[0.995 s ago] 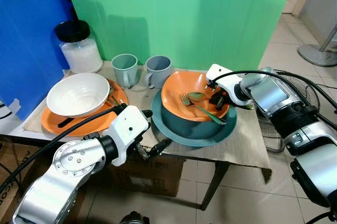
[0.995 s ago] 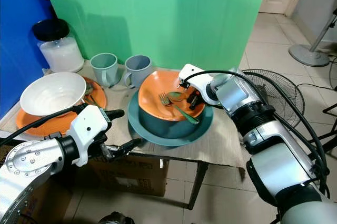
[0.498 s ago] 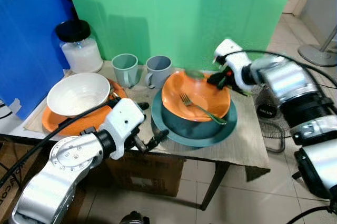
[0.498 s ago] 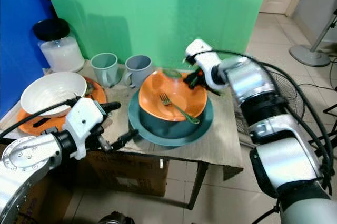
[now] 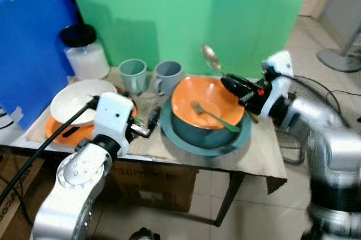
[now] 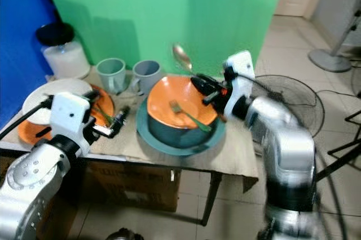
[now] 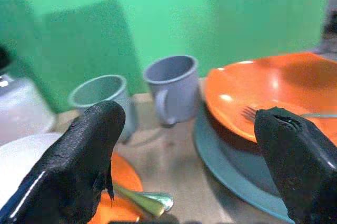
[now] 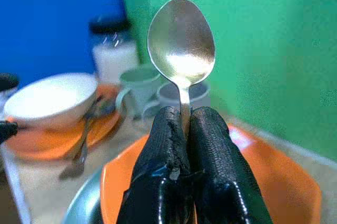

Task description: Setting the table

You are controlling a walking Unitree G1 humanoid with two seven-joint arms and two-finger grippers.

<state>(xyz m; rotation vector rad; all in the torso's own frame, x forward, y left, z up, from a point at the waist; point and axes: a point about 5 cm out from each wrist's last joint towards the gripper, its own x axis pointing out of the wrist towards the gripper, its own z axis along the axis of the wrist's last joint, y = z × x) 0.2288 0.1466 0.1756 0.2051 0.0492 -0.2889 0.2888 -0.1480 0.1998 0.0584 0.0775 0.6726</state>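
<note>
Above the orange bowl [image 5: 206, 102], right end effector [image 8: 184, 124] pinching spoon [image 8: 181, 40]; left end effector [image 7: 184, 145] agape

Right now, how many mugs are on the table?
2. The pale green mug and the grey-blue mug stand side by side at the back of the table, between the jar and the orange bowl. None looks hidden.

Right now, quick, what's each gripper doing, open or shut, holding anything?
Left gripper: open, holding nothing, low over the table near the cups.
Right gripper: shut on the spoon, held up above the orange bowl.
</note>
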